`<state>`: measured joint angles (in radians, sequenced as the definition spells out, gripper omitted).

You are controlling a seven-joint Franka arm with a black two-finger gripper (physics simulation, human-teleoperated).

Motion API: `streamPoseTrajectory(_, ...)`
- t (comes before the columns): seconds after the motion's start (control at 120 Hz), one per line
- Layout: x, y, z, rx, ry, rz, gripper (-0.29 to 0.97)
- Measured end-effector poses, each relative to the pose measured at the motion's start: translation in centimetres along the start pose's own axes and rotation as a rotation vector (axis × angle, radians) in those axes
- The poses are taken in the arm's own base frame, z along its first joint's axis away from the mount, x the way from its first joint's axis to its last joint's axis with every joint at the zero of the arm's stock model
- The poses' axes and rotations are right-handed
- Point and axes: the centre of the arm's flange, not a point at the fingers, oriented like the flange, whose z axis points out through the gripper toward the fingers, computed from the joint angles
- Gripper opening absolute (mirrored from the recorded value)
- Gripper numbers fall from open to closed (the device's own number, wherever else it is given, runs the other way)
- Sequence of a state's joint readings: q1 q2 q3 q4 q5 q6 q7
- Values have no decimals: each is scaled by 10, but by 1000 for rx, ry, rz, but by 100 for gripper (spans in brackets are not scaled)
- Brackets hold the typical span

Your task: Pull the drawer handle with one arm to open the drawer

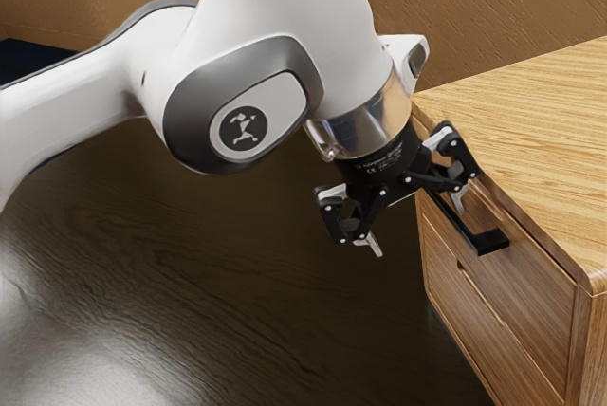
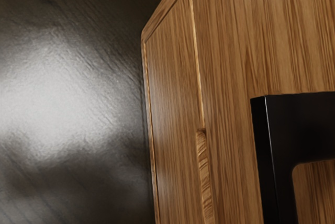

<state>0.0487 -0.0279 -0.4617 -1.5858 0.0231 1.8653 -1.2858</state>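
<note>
Black bar-shaped drawer handle (image 2: 276, 153) sits on the upper drawer front (image 1: 520, 283) of the light wooden cabinet (image 1: 531, 112). We note the black two-finger end effector (image 1: 417, 223) open, spread wide, one finger just beside the handle's upper end.

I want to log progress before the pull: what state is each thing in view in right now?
Gripper: open, fingers spread wide, at the upper end of the handle, not closed on it.
Drawer handle: not gripped.
Top drawer: shut, front flush with the cabinet.
Lower drawer: shut.
</note>
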Motion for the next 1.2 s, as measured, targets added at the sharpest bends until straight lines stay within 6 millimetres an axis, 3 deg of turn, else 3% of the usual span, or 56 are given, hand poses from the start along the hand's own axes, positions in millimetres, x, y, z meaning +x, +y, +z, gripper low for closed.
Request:
streamPoseTrajectory(0.233,0,-6,-1,4,13,-8,68)
streamPoseTrajectory(0.333,-11,-12,-7,5,26,1,68)
streamPoseTrajectory(0.433,-23,-15,0,22,23,18,68)
streamPoseTrajectory(0.85,-34,-39,-9,39,63,9,68)
streamPoseTrajectory(1.2,-25,-74,-19,51,100,-38,68)
